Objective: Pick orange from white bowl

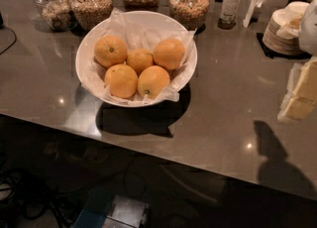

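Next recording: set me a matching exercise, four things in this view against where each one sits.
Things
1. orange
2. white bowl
3. stack of plates
4. gripper

Places
A. far right edge of the view, above the counter
B. back right of the counter
C. inside the white bowl, right side
D. left of centre, in front of the glass jars

Pairs: 1-C, 2-D, 3-B, 4-A
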`<control>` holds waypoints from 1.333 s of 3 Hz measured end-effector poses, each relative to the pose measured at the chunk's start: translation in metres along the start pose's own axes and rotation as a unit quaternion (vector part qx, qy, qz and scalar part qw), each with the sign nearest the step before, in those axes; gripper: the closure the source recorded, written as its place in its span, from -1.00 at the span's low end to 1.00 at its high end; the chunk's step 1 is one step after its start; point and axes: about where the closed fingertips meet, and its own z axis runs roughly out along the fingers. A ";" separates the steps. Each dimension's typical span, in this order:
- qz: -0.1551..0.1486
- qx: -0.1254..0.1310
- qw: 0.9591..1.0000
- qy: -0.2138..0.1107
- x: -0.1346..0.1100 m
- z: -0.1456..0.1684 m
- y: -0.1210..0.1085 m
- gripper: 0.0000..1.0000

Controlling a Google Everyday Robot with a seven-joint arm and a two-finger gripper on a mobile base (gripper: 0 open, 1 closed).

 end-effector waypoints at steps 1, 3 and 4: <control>0.000 0.000 1.000 0.000 0.000 0.000 0.000 -1.00; -0.041 0.006 0.997 -0.065 -0.040 0.000 -0.016 -1.00; -0.067 -0.004 0.989 -0.133 -0.075 -0.002 -0.028 -1.00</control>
